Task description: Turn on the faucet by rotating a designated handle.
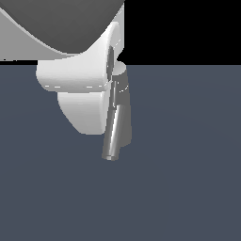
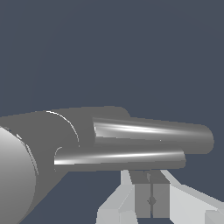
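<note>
Nearest the wrist camera: the gripper, fingers pressed flat together, clamped on nothing. Tips just under the handle, close enough to look like contact, though impossible to tell for sure.

Just beyond, the handle itself, sticking sideways out of the faucet, close beside the thicker spout. Both pointing the same way, near-parallel, overlapping in this view. Further along, the faucet's grey body with its thin bright ring, and the pale round cap at the frame's edge.

In the exterior view, partly hidden by the gripper's bulky white housing: the grey faucet body and the slanted tubes showing just right of it, over the bare floor. Hard to separate handle from spout there.

Step in hand, as a judgement: push the handle round the faucet's axis with the closed fingers — no grasp needed. To do it well:

- Press near the rod's free end for leverage, with the flat of the fingers square against it.
- Follow an arc about the cap's centre, not a straight line, to avoid sliding off the tip.
- Keep clear of the spout — so close alongside, easy to shove the wrong tube.
- Go slowly and expect some slip on smooth round metal.
</note>
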Controlling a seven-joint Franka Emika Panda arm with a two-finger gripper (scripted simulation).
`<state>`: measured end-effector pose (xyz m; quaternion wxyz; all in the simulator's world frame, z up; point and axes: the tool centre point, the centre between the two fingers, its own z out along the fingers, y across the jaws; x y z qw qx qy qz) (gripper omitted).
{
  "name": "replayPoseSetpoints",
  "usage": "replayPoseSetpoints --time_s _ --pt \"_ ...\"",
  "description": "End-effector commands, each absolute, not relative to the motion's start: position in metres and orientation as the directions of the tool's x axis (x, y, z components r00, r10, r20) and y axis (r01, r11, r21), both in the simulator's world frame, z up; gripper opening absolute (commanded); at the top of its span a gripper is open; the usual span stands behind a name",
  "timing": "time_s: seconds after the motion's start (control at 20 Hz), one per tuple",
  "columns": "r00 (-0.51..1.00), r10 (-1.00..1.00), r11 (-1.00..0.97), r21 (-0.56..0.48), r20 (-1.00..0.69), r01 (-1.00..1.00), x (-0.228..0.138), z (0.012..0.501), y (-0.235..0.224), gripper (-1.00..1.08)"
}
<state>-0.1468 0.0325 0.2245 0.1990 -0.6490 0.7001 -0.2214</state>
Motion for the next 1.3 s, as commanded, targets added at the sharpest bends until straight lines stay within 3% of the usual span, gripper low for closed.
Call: replayPoseSetpoints --time_s 0.0,0.7,0.75,1.25 --pt "-0.105 -0.994 0.084 -0.563 0.005 -0.822 -0.15 0.222 0.018 -1.0" --pt "-0.111 -0.994 0.089 -0.56 0.005 -0.824 -0.155 0.219 -0.008 -1.0" --pt "-0.077 -0.997 0.058 -0.57 0.01 -0.82 -0.151 0.224 0.006 -1.0" --pt "-0.09 -0.996 0.069 -0.566 0.009 -0.821 -0.14 0.232 -0.021 -1.0"
